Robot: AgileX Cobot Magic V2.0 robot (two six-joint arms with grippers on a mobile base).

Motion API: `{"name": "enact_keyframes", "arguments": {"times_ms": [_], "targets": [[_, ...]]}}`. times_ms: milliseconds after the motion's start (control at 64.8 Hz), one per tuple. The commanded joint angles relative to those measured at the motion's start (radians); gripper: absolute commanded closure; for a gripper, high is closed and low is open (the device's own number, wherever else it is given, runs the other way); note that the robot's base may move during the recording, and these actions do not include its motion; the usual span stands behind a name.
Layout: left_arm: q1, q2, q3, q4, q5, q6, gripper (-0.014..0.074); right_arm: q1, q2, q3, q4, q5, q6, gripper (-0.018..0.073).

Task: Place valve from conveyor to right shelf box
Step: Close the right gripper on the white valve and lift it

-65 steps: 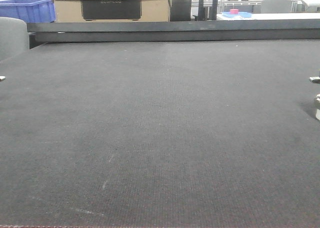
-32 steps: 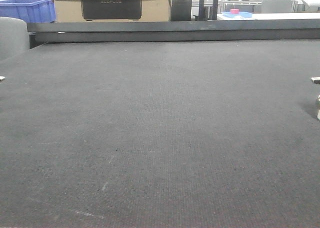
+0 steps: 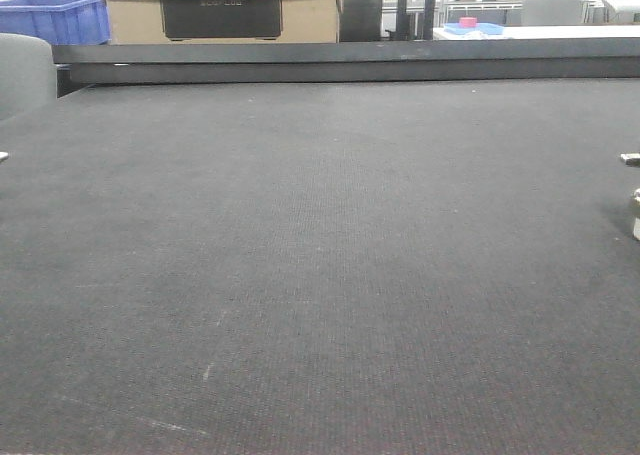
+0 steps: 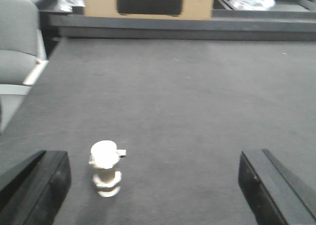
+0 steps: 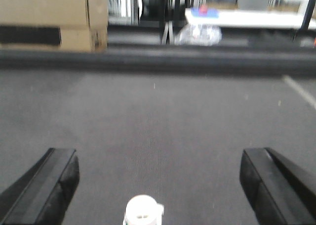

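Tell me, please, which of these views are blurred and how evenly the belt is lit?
Exterior front view: sharp, the conveyor weave shows clearly under flat, even light. Left wrist view: soft overall, a white valve blown out, with little detail. Right wrist view: blurriest, the background cardboard box smeared, and a valve cut by the bottom edge is washed out.

In the right wrist view everything is blurred. The valve (image 5: 143, 212) between the fingers (image 5: 49, 185) of the right end effector (image 5: 158, 156) is cut off by the lower edge below its white cap. The left end effector (image 4: 153, 156) is likewise cropped, and the second valve (image 4: 105, 168) beside its left finger is fairly clear. In the front view a metal piece (image 3: 636, 215) is cut by the right edge.
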Motion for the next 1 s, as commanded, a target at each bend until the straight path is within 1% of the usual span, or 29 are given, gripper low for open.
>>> {"name": "enact_keyframes", "arguments": {"times_ms": [0,62,124,216,309,479,525,633,710,988], "targets": [[-0.022,0.014,-0.040,-0.012,0.013,-0.004,-0.0003,-0.001,0.093,-0.090,-0.005,0.089,-0.001,-0.0009],[-0.022,0.025,-0.060,-0.012,0.020,-0.004,-0.0003,0.000,0.175,-0.169,-0.006,0.203,-0.001,-0.0009],[-0.029,0.031,-0.075,-0.012,0.017,-0.004,-0.0003,0.002,0.247,-0.249,-0.006,0.286,-0.001,-0.0009],[-0.033,0.033,-0.076,-0.012,0.012,-0.004,-0.0003,0.014,0.371,-0.352,-0.006,0.397,-0.049,-0.0009],[-0.033,0.036,-0.076,-0.012,0.019,-0.004,-0.0003,0.031,0.499,-0.443,-0.011,0.513,-0.062,-0.0009],[-0.033,0.038,-0.076,-0.012,0.019,-0.004,-0.0003,0.033,0.696,-0.562,-0.013,0.648,-0.062,-0.0009],[-0.033,0.038,-0.076,-0.012,0.019,-0.004,-0.0003,0.033,0.749,-0.578,-0.014,0.669,-0.062,-0.0009],[-0.033,0.037,-0.076,-0.012,0.021,-0.004,-0.0003,0.033,0.852,-0.587,-0.026,0.671,-0.063,-0.0009],[-0.033,0.037,-0.076,-0.012,0.021,-0.004,-0.0003,0.033,0.912,-0.587,-0.042,0.658,-0.063,-0.0009],[-0.033,0.037,-0.076,-0.012,0.031,-0.004,-0.0003,0.033,1.078,-0.587,-0.043,0.603,-0.063,-0.0009]]}}
